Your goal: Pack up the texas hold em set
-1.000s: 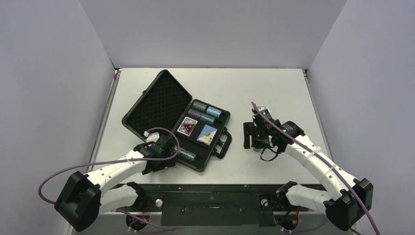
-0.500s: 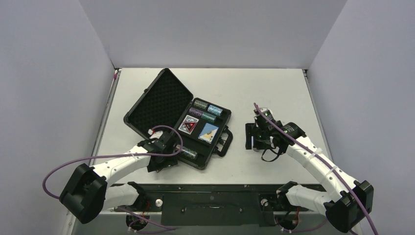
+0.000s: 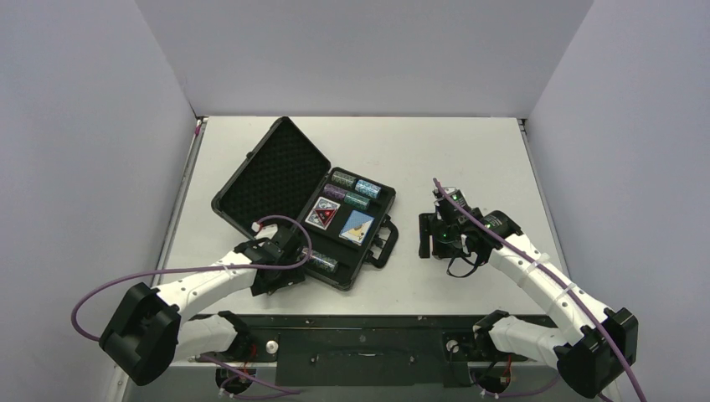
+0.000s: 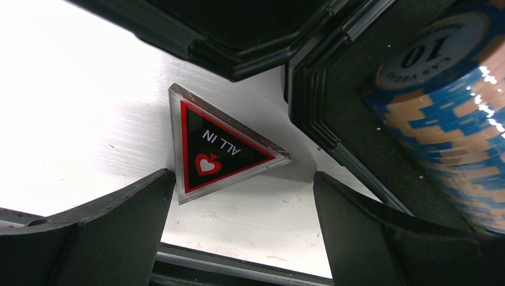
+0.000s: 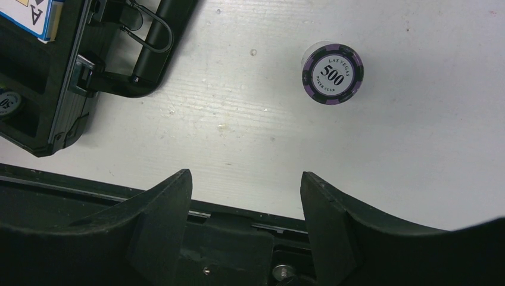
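The black briefcase [image 3: 276, 172] of the texas hold em set lies open left of centre. Its tray holds glittery chip rolls [image 3: 356, 189] and two card decks [image 3: 357, 226]. My left gripper [image 3: 280, 264] hovers at the case's near corner, open. In the left wrist view the red-black "ALL IN" triangle [image 4: 217, 149] lies flat on the table between the case edge and my open left gripper [image 4: 244, 179], its corner by the left fingertip. A blue-orange chip roll [image 4: 452, 119] sits in the case. My right gripper [image 5: 245, 177] is open and empty above a purple 500 chip roll [image 5: 332, 72] standing on the table.
The case handle [image 5: 149, 36] and latches face the right arm. White table [image 3: 469, 151] extends behind and right of the case, with grey walls on three sides. The dark base rail [image 3: 360, 335] runs along the near edge.
The left arm has moved slightly to the right, and the case has shifted a little. The right gripper has barely moved. Both grippers stay open.
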